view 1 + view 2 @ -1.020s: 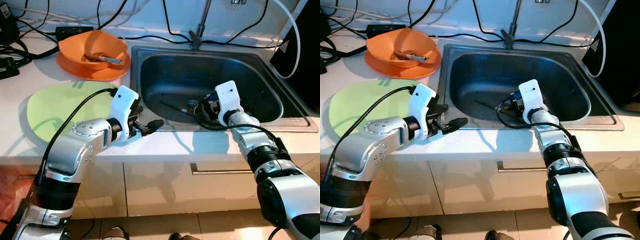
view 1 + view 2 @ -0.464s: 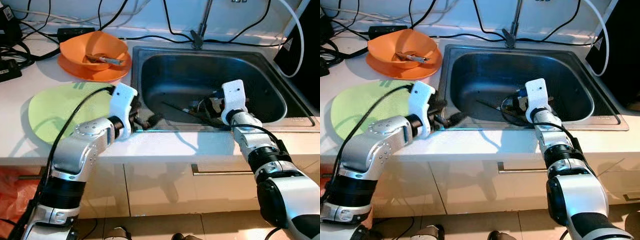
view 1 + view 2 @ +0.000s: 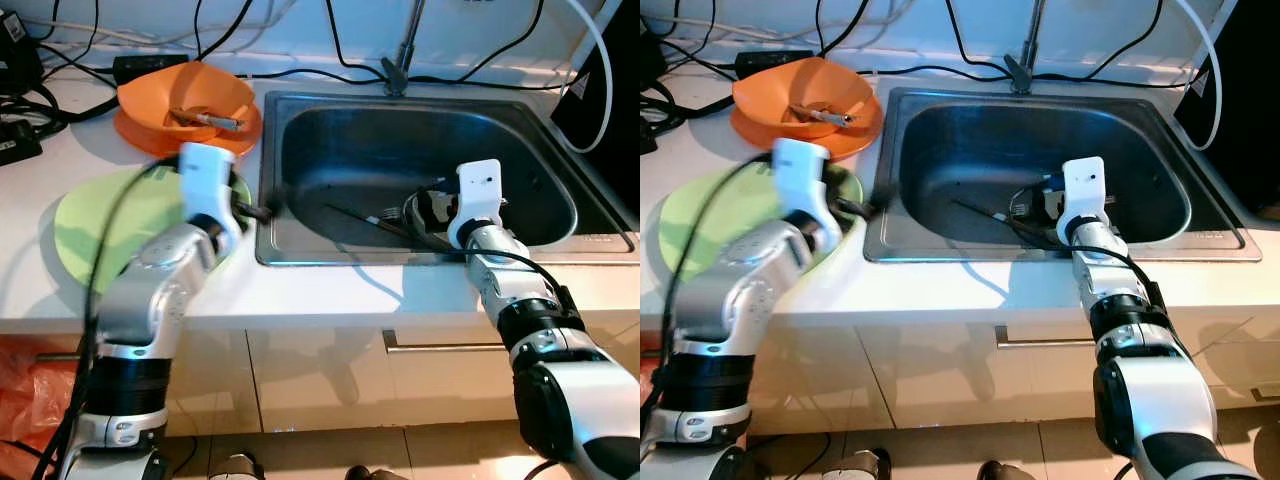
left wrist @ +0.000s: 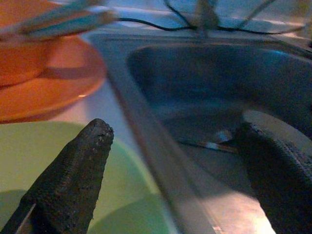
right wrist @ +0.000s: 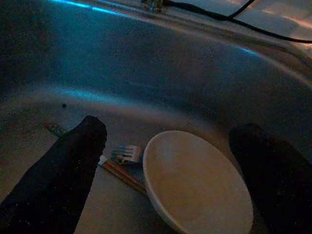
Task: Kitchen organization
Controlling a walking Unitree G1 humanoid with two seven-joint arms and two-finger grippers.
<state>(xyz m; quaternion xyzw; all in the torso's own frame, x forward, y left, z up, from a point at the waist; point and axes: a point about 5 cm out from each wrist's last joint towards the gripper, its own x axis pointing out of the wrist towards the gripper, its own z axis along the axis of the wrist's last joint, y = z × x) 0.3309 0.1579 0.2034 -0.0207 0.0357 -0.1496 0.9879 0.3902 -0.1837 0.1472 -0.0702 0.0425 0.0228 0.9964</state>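
The right gripper [image 5: 161, 161] hangs low inside the sink [image 3: 330, 130], its fingers spread wide, and a small white dish [image 5: 197, 187] lies on the sink floor directly ahead between them, so this arm looks much the nearer for a pick. Beside the dish lie a fork [image 5: 126, 154] and chopsticks [image 3: 365, 220], their long axis running across the basin. The left gripper [image 4: 180, 146], also wide open, hovers over the worktop edge by the green plate [image 3: 100, 215], near the orange bowl [image 3: 185, 95].
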